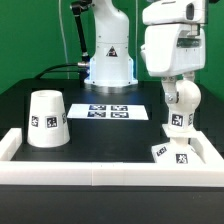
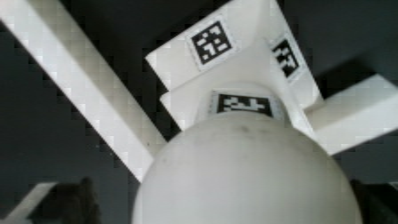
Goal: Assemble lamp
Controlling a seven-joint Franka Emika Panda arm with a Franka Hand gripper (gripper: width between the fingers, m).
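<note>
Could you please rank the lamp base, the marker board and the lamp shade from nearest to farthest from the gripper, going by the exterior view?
Measured from the gripper:
1. Lamp base, directly below it, at the exterior view's right.
2. Marker board, mid-table, toward the exterior view's left of the gripper.
3. Lamp shade, far over at the exterior view's left.

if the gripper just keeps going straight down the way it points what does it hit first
Most likely the bulb: the wrist view shows its rounded top right under the open gripper, with the base beyond it. Depth is unclear.

Marker board (image 1: pixel 108 111) on black table (image 1: pixel 40 90), white rail (image 1: pixel 100 176).
</note>
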